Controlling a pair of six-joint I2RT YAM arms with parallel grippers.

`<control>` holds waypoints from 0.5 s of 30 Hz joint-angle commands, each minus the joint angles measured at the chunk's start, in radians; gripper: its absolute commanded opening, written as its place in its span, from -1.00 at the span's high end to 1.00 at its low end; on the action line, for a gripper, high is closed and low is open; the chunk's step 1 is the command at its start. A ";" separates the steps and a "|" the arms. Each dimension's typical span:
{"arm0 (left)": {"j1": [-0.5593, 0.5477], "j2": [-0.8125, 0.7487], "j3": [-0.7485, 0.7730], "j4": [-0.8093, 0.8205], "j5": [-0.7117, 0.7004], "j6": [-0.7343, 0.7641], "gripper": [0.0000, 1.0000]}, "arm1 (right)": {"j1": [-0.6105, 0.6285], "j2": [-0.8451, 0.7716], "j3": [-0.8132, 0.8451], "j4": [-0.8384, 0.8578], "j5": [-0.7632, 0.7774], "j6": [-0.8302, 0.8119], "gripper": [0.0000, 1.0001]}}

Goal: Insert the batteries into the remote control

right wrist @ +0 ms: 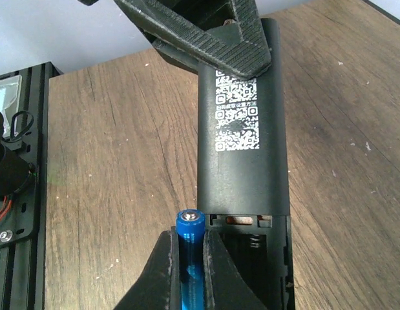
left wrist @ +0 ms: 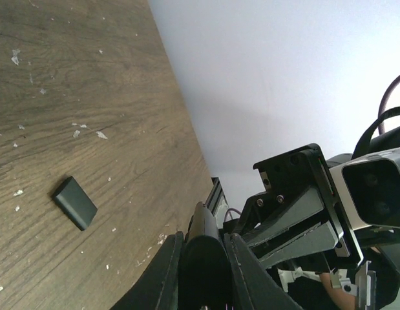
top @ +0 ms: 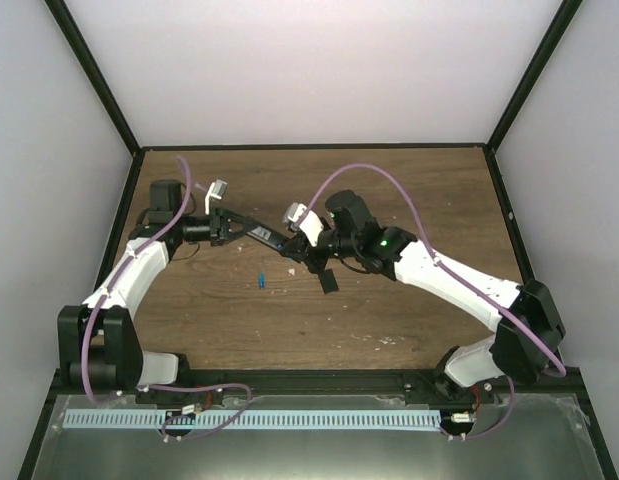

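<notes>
Grippers meet above the table [top: 409, 190], closer to its far edge than its near one. The right gripper [right wrist: 189, 244] is clamped on a blue battery [right wrist: 190, 223], holding it at the left lip of the open slot in the remote [right wrist: 242, 174], not yet seated. The left gripper [left wrist: 203, 248] is closed on the remote's other end, carrying it off the wood. The remote's long axis runs roughly along the far edge, its slot end toward the right edge and slanting a little nearward. The battery lies parallel, nub toward the printed label [right wrist: 237, 113]. The likely risk is that the battery sits beside its bay, so a straight push could jam it on the slot wall or twist the remote in the left grip. A second battery [top: 261, 279] lies loose mid-table, and the cover [left wrist: 75, 203] lies flat.
</notes>
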 commanded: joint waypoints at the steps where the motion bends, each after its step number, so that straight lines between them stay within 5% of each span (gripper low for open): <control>1: -0.004 0.013 0.043 -0.023 0.039 0.030 1.00 | 0.010 0.006 0.020 -0.027 0.040 -0.030 0.99; 15: -0.004 0.015 0.062 -0.073 0.032 0.072 1.00 | 0.010 -0.066 -0.018 0.048 0.114 -0.039 0.99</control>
